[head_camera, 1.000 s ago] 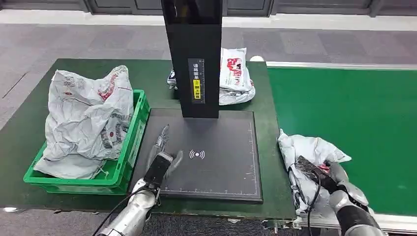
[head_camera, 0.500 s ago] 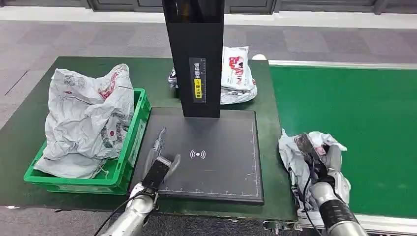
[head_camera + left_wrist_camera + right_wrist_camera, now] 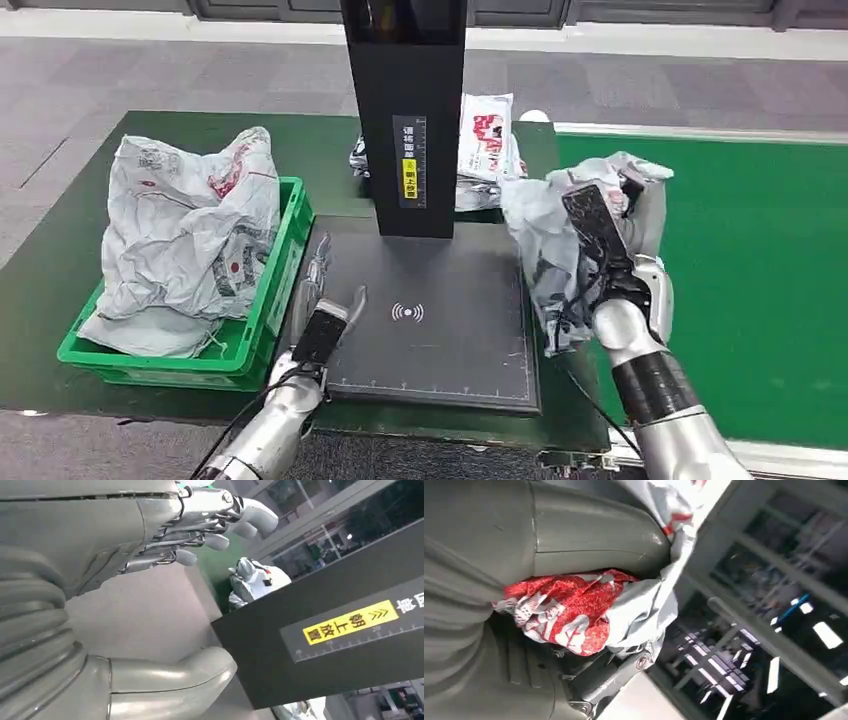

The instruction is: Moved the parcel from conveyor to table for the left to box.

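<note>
My right hand [image 3: 610,245] grips a crumpled grey parcel [image 3: 545,235] with red print and holds it in the air above the right edge of the black scanner pad [image 3: 440,320]. Up close, the parcel [image 3: 589,607] is pressed under the thumb. My left hand [image 3: 325,315] hovers over the pad's left side with its fingers [image 3: 210,525] spread and nothing in them. The green box [image 3: 255,330] stands at the left of the table, with a large grey parcel [image 3: 185,230] in it.
A black scanner post [image 3: 405,110] rises from the back of the pad, with more parcels [image 3: 485,145] behind it. The green conveyor belt [image 3: 740,260] runs along the right. The dark green table [image 3: 60,250] carries the box and pad.
My right hand has lifted the parcel off the conveyor and carried it up and to the left, over the table's edge. The left hand has barely moved.
</note>
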